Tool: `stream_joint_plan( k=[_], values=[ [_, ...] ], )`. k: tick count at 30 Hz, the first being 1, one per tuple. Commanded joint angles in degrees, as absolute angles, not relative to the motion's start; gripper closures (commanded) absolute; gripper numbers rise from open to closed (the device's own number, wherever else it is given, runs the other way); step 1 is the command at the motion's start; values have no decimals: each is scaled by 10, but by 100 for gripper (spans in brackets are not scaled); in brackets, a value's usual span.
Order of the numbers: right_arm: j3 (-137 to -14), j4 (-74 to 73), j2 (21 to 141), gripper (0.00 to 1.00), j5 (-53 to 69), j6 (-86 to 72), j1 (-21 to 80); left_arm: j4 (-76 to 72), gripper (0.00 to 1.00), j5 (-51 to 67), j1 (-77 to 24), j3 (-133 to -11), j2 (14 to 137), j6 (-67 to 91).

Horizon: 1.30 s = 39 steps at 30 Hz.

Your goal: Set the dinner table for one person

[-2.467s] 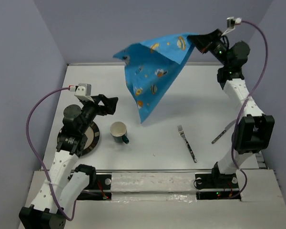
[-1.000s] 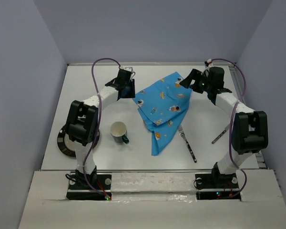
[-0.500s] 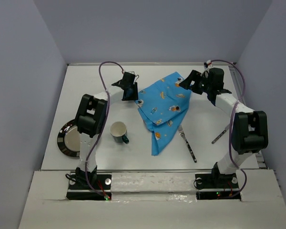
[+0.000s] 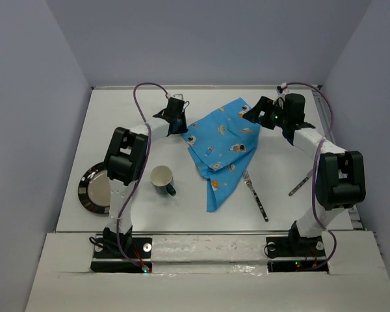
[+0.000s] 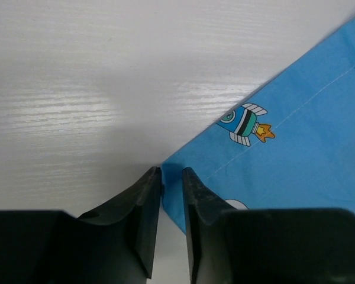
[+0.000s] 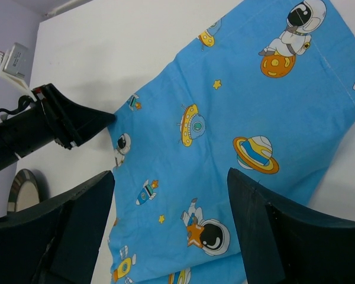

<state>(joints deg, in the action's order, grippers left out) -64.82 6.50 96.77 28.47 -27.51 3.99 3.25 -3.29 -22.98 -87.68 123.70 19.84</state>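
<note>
The desk (image 4: 281, 207) is a large, flat, matte white rectangle that fills the floor of the grey-walled enclosure; the left wrist view shows a faint wood grain in its surface. A thin blue cloth mat (image 4: 221, 146), printed with rockets, planets and astronauts, lies crumpled and folded on the desk's far middle. The left gripper (image 5: 171, 173) sits at the mat's left corner, its black fingers nearly together with a thin slit between them. The corner lies in that slit, and whether it is pinched cannot be told. The right gripper (image 6: 168, 177) hovers over the mat's far right part, fingers wide apart. A round cup (image 4: 161, 179), dark-rimmed metallic plate (image 4: 91, 188), slim fork (image 4: 255, 194) and knife (image 4: 302, 182) rest nearer.
</note>
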Motion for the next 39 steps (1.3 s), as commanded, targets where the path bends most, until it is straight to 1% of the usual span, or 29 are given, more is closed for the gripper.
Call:
stream_joint_plan(
  k=[1,3,4,5,6,11,14,19,20,22,24,26,28,31,33,34,37,38,39],
  values=[
    [-648,97,965,16,296,-278,41,10,75,-28,-227,-857,1233,207],
    [-648,97,966,17,297,-278,41,5,82,-25,-227,-851,1229,211],
    [-648,97,967,17,297,-277,41,4,92,-23,-226,-846,1225,214],
    [-648,97,968,17,296,-277,41,4,97,-23,-225,-844,1223,214],
    [-648,97,968,17,295,-276,41,4,100,-24,-223,-842,1221,214],
    [-655,68,978,14,247,-256,41,-10,100,-21,-219,-836,1172,210],
    [-670,34,996,9,243,-236,13,-13,100,-15,-218,-835,1121,207],
    [-667,-19,1012,8,183,-214,2,-31,100,-3,-218,-824,1050,209],
    [-663,-20,1019,8,187,-214,2,-37,100,21,-218,-821,1047,212],
    [-661,-19,1038,9,204,-221,2,-40,100,32,-219,-821,1044,212],
    [-664,-7,1070,11,257,-234,7,-40,100,40,-219,-820,1043,214],
    [-673,12,1097,16,279,-245,16,-44,100,45,-219,-816,1038,214],
    [-690,16,1114,18,292,-250,27,-46,100,51,-219,-816,1033,215],
    [-741,32,1158,22,348,-280,47,-48,100,62,-221,-819,1016,215],
    [-755,47,1186,29,359,-300,53,-48,100,62,-225,-821,1009,214],
    [-765,64,1194,45,368,-317,53,-48,100,62,-225,-821,1002,211],
    [-770,95,1209,81,362,-344,53,-49,100,67,-227,-823,988,208],
    [-771,113,1208,96,355,-359,53,-50,100,69,-227,-828,985,206],
    [-772,123,1201,100,349,-366,53,-50,100,73,-227,-831,982,207]
  ],
)
